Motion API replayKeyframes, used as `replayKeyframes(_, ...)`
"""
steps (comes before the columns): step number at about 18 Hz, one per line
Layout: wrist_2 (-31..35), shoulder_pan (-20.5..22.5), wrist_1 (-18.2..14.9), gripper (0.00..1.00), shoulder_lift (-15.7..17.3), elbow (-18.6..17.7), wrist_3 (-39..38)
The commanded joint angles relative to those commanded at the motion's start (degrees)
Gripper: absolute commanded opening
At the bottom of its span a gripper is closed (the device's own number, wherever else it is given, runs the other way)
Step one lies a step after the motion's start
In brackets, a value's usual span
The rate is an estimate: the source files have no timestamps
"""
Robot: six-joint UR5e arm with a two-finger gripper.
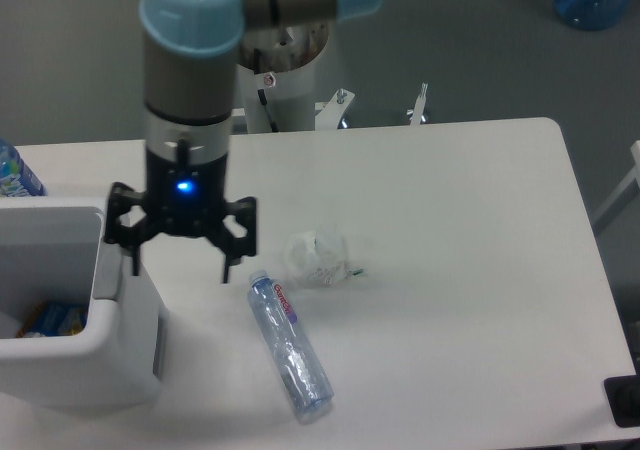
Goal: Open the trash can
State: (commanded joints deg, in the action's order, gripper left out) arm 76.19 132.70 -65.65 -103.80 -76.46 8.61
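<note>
White desk [450, 230] fills most of the view, with grey floor behind it and the arm's base at the far edge. At the left edge of the desk stands the trash can [120, 355], a large white boxy bin. Its top shows as an open cavity with something coloured lying inside, and no lid panel covers it, so the opening step looks done or very nearly done. What remains, as I judge it, is for the arm to lift clear without knocking the rim.

Above the bin's right rim hangs the arm's wrist, with a blue cap on top and a small blue light on its front. The hand [181, 262] points down at a tilt, its two dark fingers spread wide and gripping nothing; the left finger sits at the can's rim, though whether it touches I cannot tell. Near the can lies a clear plastic bottle [290, 345] on its side, and just beyond it a crumpled white wrapper [318, 258].
</note>
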Motion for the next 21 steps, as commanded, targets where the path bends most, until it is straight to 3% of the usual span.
replayKeyframes(6,13.27,2.82,-0.88,1.00,0.00,-1.23,13.51)
replayKeyframes(14,14.51,10.99,-0.70,1.00,0.00,-2.72,20.91)
replayKeyframes(19,14.95,14.34,-0.88,1.00,0.61,-4.22,33.73)
replayKeyframes(21,14.78,16.18,-0.97,1.00,0.97,-4.22,35.42)
